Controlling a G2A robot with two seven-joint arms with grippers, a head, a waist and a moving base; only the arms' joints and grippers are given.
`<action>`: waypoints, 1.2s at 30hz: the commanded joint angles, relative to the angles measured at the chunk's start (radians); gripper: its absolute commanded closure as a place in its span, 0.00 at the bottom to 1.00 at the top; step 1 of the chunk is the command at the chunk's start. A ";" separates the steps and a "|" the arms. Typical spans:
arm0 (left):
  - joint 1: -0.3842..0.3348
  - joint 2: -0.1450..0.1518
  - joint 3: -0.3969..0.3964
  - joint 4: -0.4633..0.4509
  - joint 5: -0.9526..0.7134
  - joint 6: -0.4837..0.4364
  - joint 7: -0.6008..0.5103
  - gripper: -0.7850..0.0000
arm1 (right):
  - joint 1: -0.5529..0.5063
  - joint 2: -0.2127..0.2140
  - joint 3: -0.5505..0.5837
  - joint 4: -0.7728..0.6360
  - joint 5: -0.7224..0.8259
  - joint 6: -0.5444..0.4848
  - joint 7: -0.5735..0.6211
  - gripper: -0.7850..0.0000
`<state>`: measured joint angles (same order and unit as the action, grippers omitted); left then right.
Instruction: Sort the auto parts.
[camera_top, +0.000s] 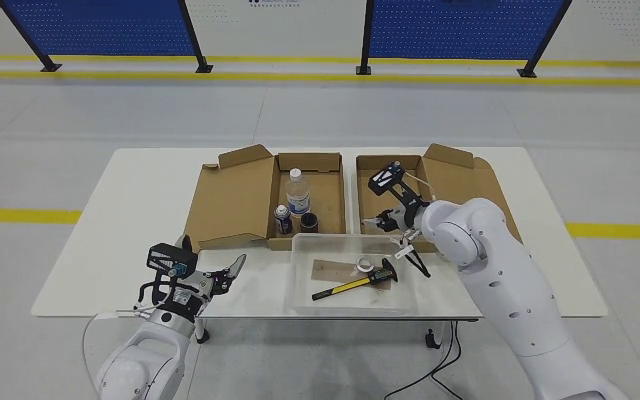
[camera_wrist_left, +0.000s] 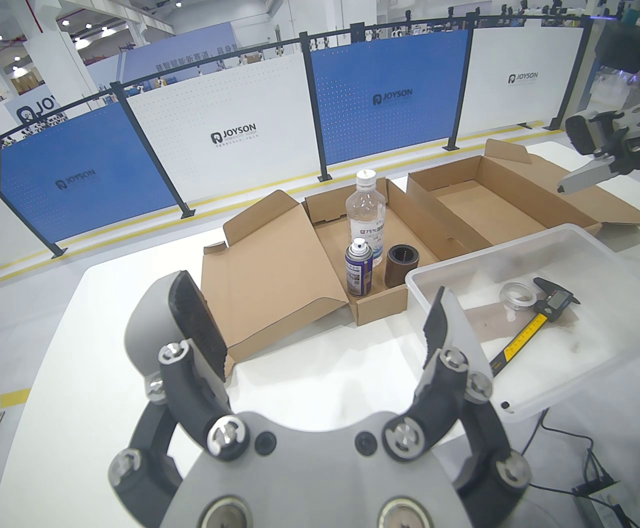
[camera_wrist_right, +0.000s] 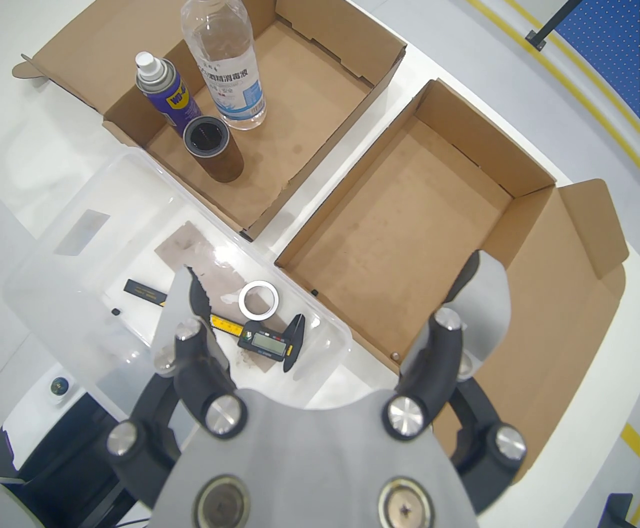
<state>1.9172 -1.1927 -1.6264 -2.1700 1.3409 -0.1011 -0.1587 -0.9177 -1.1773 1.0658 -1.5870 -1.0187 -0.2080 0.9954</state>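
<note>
Where right gripper (camera_wrist_right: 330, 262) hangs: jaws wide, empty, over clear bin (camera_wrist_right: 60, 270) rim.
Digital caliper (camera_wrist_right: 262, 342): I favour pinching squarely across its beam.

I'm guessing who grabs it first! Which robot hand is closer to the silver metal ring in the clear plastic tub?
Right. The right gripper hangs over the edge of the clear plastic tub, beside the silver metal ring. The left gripper is outside it, past its other end.
</note>
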 joint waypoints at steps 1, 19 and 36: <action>0.000 0.000 0.000 0.000 0.000 0.000 0.000 0.00 | 0.000 0.000 0.000 0.000 0.000 0.000 0.000 0.00; 0.000 0.000 0.000 0.000 0.000 0.000 0.000 0.00 | -0.016 -0.026 -0.099 -0.140 -0.007 0.296 0.258 0.00; 0.000 0.000 0.000 0.000 0.000 0.000 0.000 0.00 | 0.007 -0.060 -0.269 0.011 -0.409 0.364 0.335 0.00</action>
<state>1.9172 -1.1927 -1.6264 -2.1700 1.3409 -0.1011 -0.1587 -0.9129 -1.2337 0.8066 -1.5874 -1.4193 0.1611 1.3341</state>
